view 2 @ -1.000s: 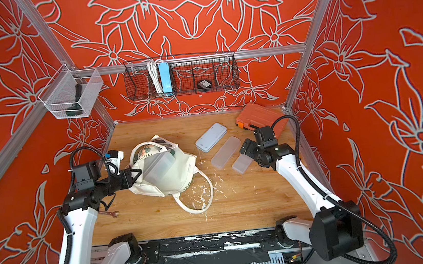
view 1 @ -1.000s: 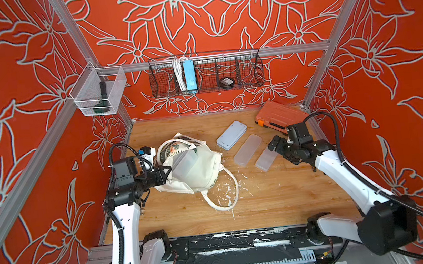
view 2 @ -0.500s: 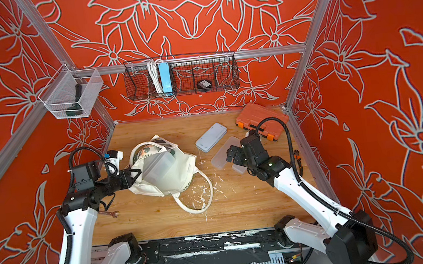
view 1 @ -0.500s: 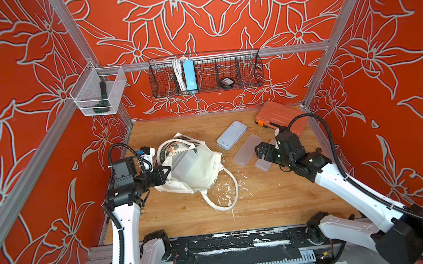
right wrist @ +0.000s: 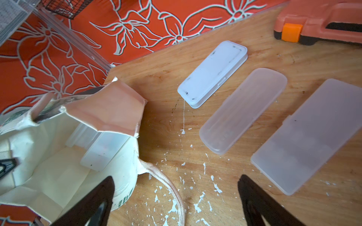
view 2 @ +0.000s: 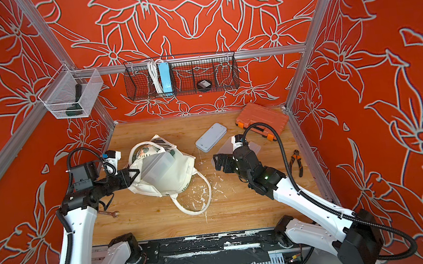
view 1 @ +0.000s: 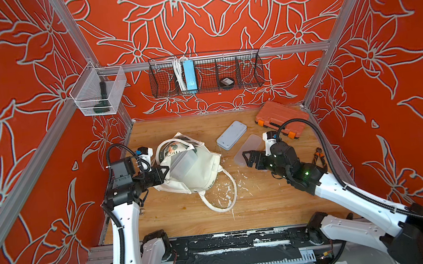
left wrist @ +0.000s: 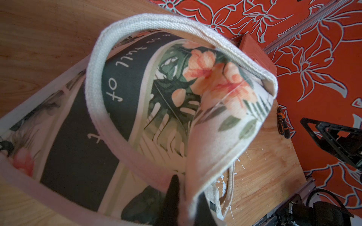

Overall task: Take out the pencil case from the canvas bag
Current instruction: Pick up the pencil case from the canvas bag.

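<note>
Cloth dominates the left half of the wooden table (view 1: 266, 202): the canvas bag (view 1: 198, 172) lies slumped there in both top views, its mouth turned toward the right arm and one looped handle (view 1: 235, 191) trailing toward the front edge. The left gripper (view 1: 164, 169) is clamped tight on the bag's rim and holds the mouth up. In the left wrist view its dark fingertips (left wrist: 173, 195) pinch the printed cloth between them.

Inside the opening sits a translucent pencil case (right wrist: 103, 148), tilted against the lining. A second clear piece may lie behind it, though the view there is too cramped to be sure.

The right gripper (view 1: 247, 159) hovers near the bag's mouth, clear of the cloth, its jaws spread wide with nothing between them. Beyond it on the table a pale lidded case (view 1: 231, 135) and two frosted cases (right wrist: 242, 110) lie side by side, and an orange tool case (view 1: 281, 118) sits at the back right corner.
</note>
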